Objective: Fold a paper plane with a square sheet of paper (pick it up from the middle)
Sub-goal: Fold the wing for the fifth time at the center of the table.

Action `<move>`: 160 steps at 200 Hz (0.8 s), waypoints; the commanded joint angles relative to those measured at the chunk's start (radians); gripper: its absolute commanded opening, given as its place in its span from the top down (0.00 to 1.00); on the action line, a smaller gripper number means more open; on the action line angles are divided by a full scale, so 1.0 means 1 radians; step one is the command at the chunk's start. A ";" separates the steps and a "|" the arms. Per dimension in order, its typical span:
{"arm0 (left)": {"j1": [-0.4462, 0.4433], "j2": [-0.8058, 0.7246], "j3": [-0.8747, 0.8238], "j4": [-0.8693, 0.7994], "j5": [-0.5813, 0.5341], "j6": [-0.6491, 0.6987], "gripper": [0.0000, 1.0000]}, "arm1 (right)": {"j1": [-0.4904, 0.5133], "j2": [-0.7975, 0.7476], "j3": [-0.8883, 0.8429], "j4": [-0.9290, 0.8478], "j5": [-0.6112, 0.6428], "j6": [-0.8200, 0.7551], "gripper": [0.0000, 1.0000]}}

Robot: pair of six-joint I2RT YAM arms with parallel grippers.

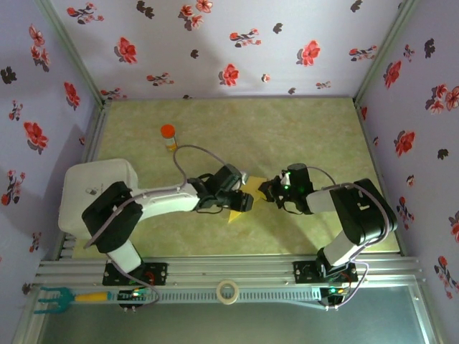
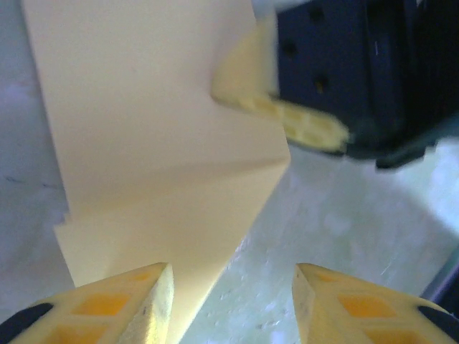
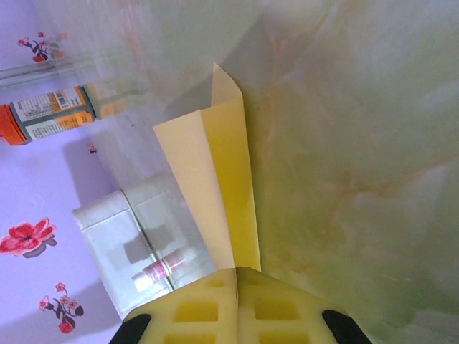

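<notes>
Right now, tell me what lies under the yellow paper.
The green tabletop runs out from beneath the yellow paper on its free edges; the patch directly under the sheet is covered.

No text is legible. The orange-capped bottle (image 3: 50, 118), well up and left of the right gripper (image 3: 237, 304), carries a printed label with lines too blurred to read. The same goes for the small pink-patterned tube (image 3: 154, 272) just left of that gripper.

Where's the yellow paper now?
From above, the folded yellow paper sheet is near the middle of the table, between both hands: pinched by the right hand, the open left hand alongside.
</notes>
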 commanded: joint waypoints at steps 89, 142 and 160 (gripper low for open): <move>-0.208 0.189 0.211 -0.322 -0.529 0.212 0.47 | -0.003 -0.056 -0.005 -0.002 0.015 0.050 0.98; -0.232 0.223 0.237 -0.352 -0.617 0.196 0.53 | -0.003 -0.071 -0.001 -0.014 0.017 0.052 0.98; -0.235 0.227 0.240 -0.355 -0.625 0.196 0.56 | -0.002 -0.074 0.001 -0.016 0.018 0.051 0.98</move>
